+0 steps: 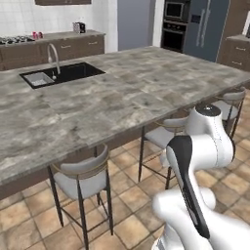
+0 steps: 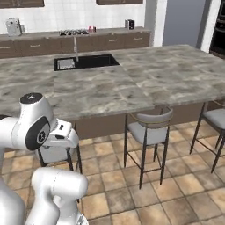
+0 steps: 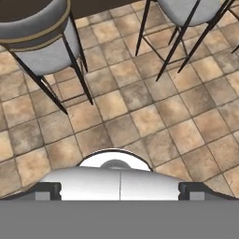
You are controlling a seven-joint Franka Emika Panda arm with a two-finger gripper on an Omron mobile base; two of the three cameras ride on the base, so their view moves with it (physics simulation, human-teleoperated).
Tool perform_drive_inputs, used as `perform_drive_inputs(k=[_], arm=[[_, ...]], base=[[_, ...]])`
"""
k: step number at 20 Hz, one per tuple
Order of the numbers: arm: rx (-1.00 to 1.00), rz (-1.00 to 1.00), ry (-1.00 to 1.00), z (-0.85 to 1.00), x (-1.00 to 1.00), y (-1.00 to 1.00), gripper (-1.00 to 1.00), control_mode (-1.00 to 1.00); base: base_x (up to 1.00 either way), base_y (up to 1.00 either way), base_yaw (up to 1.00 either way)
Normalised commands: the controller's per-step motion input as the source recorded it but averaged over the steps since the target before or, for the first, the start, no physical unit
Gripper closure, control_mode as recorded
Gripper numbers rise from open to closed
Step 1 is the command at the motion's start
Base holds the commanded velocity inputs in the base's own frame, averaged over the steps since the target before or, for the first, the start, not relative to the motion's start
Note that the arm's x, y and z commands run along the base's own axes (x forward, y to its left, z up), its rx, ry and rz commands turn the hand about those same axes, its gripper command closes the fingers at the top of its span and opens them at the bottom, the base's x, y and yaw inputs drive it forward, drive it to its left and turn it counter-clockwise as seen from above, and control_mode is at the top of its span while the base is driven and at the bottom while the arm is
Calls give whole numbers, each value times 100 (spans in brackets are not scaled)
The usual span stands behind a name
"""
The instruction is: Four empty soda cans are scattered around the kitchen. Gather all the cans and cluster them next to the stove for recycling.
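Far off on the back counter lies the black stove (image 1: 14,40) (image 2: 73,32). Right beside it stand two small red soda cans (image 1: 37,35) (image 2: 91,29), too small to tell apart. My gripper (image 3: 120,191) hangs low in front of the island and looks down at the tiled floor. It is open, with its two dark fingertips (image 3: 49,191) wide apart at the bottom of the hand view and nothing between them. The cans and the stove lie well beyond the island from my arm.
A long grey marbled island (image 1: 122,97) with a black sink (image 1: 61,74) and faucet stands between me and the back counter. Grey stools (image 1: 83,178) (image 2: 149,127) (image 3: 42,42) line its near side. A wall oven (image 1: 175,24) and a fridge (image 1: 207,27) stand at the far right.
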Motion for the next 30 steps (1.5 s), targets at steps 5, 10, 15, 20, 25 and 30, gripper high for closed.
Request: perform_drive_inputs(k=[5, 10, 15, 20, 25, 30], arm=[[0, 0, 0, 0, 0, 0, -100, 100], [0, 0, 0, 0, 0, 0, -100, 100], [0, 0, 0, 0, 0, 0, -100, 100], [0, 0, 0, 0, 0, 0, -100, 100], [0, 0, 0, 0, 0, 0, -100, 100], [0, 0, 0, 0, 0, 0, -100, 100]], base=[[-75, 45, 49], [-39, 48, 83], [-17, 55, 69], [43, 32, 7], [50, 45, -8], [54, 65, -10]])
